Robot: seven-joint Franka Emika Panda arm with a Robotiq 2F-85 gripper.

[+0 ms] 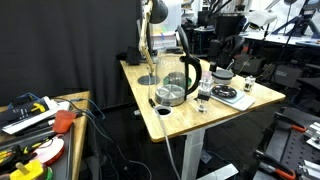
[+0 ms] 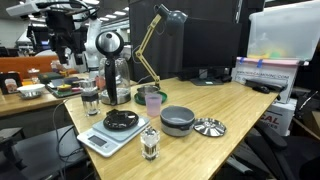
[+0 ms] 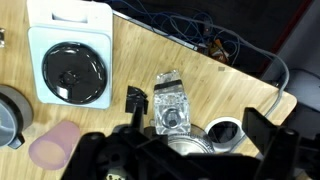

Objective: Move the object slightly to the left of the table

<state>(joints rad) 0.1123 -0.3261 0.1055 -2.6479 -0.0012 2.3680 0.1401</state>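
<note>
In an exterior view, the small glass cup [image 1: 204, 100] stands upright on the light wooden counter [image 1: 190, 122], between the large glass pot with a black handle [image 1: 172, 90] and the white scale [image 1: 230, 95]. It looks clear, short and far smaller than the pot. The hand [image 1: 222, 68] hangs above the scale end of the counter, well clear of the top; against the dark background its fingers cannot be made out here. A desk lamp [image 1: 148, 40] rises at the far edge, and a cluttered workbench [image 1: 40, 115] sits apart to one side.

In an exterior view from across the room, the cup [image 2: 150, 144] is close to the left edge of the counter [image 2: 240, 110], just beside the scale [image 2: 100, 140], which carries a dark round dish. The cup's glass wall catches the light and its bottom reads darker. A pink cup [image 2: 152, 100] stands to its right, and a grey metal pot [image 2: 177, 120] and a loose lid [image 2: 208, 127] lie to its side.

In the wrist view, the cup [image 3: 170, 108] is seen from above: a ribbed, glinting clear wall around a round mouth, with a small black part at one side. It stands near a round cable hole [image 3: 222, 130] in the counter [image 3: 130, 60], apart from the scale [image 3: 70, 65] and the pink cup [image 3: 55, 148]. The hand [image 3: 180, 155] is spread wide, its dark fingers on either side of the frame, holding nothing.
</note>
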